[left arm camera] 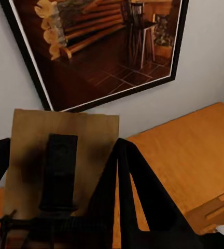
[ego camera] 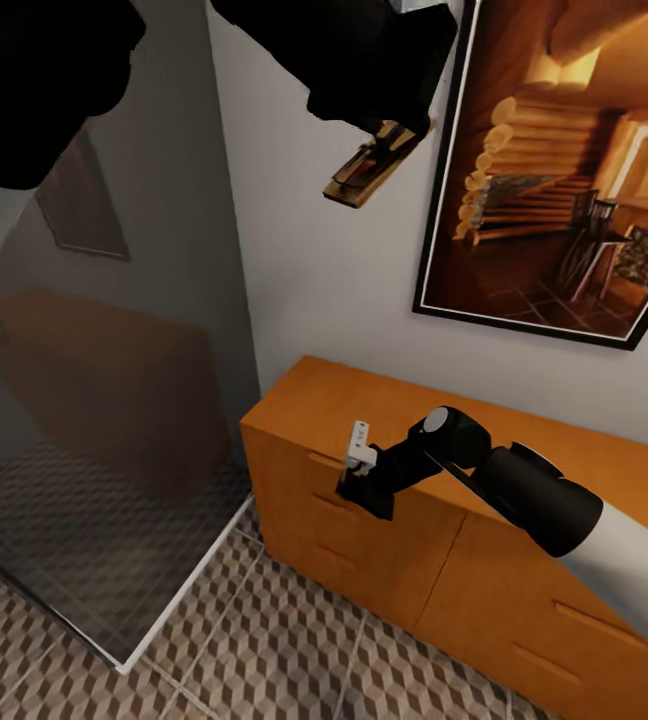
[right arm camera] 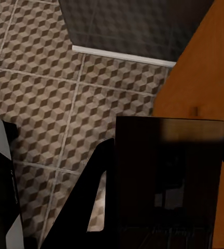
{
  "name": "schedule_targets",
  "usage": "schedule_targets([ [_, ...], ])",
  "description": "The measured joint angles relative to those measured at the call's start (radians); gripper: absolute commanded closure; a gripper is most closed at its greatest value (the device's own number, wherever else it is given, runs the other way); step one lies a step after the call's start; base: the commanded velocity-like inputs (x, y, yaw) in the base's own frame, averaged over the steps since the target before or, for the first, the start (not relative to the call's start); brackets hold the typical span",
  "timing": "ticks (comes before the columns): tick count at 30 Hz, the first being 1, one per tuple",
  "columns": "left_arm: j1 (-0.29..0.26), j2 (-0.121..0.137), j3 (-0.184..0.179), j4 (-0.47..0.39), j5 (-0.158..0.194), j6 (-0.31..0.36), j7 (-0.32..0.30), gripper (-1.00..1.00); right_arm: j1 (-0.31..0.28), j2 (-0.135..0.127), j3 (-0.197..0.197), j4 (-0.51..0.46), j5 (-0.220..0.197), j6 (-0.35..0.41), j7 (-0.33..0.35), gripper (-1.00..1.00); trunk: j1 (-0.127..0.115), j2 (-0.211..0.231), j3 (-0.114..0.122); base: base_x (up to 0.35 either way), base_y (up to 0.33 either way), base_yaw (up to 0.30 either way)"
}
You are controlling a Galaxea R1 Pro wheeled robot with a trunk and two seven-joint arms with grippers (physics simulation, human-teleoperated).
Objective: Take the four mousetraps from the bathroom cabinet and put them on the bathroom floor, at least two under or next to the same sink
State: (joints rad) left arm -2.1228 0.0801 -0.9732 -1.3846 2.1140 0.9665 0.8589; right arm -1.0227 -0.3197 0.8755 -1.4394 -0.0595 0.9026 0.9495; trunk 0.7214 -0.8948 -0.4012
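Observation:
My left gripper [ego camera: 384,130] is raised high by the wall, shut on a mousetrap [ego camera: 369,170], a flat wooden slab with dark metal parts [left arm camera: 60,140]. My right gripper [ego camera: 362,478] hangs at the front top corner of the orange-brown cabinet [ego camera: 444,570], shut on a second mousetrap [right arm camera: 169,166] that looks like a dark slab in shadow between its fingers. Beneath it lies the cube-patterned bathroom floor [right arm camera: 50,104]. The cabinet's drawer fronts look closed. The sink and the other mousetraps are out of view.
A glass shower panel [ego camera: 114,400] with a white floor sill [right arm camera: 122,54] stands left of the cabinet. A framed log-cabin picture [ego camera: 564,170] hangs on the wall above the cabinet top [left arm camera: 195,155]. Tiled floor [ego camera: 264,650] stretches in front of the cabinet.

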Motion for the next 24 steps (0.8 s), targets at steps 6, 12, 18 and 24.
schedule_targets([
  [6, 0.000, 0.046, -0.182, 0.007, -0.002, -0.039, 0.000, 1.00, 0.001, -0.021, -0.031, 0.001, 0.001, 0.000, -0.001, 1.00, 0.000, 0.000, 0.007, 0.000, 0.000, -0.237],
  [12, 0.000, 0.071, -0.375, 0.006, 0.000, -0.116, 0.001, 1.00, 0.002, -0.084, -0.059, 0.000, 0.001, -0.001, -0.001, 1.00, 0.000, 0.000, 0.014, 0.000, 0.000, -0.237],
  [18, 0.000, 0.068, -0.608, 0.010, 0.003, -0.311, 0.005, 1.00, 0.051, -0.152, -0.146, 0.003, -0.001, 0.017, -0.002, 1.00, 0.000, 0.000, 0.021, 0.000, 0.000, -0.232],
  [24, 0.000, 0.064, -0.714, 0.001, 0.068, -0.411, 0.006, 1.00, 0.133, -0.162, -0.361, 0.002, 0.004, 0.084, -0.006, 1.00, 0.000, 0.000, 0.028, 0.000, 0.000, -0.230],
])
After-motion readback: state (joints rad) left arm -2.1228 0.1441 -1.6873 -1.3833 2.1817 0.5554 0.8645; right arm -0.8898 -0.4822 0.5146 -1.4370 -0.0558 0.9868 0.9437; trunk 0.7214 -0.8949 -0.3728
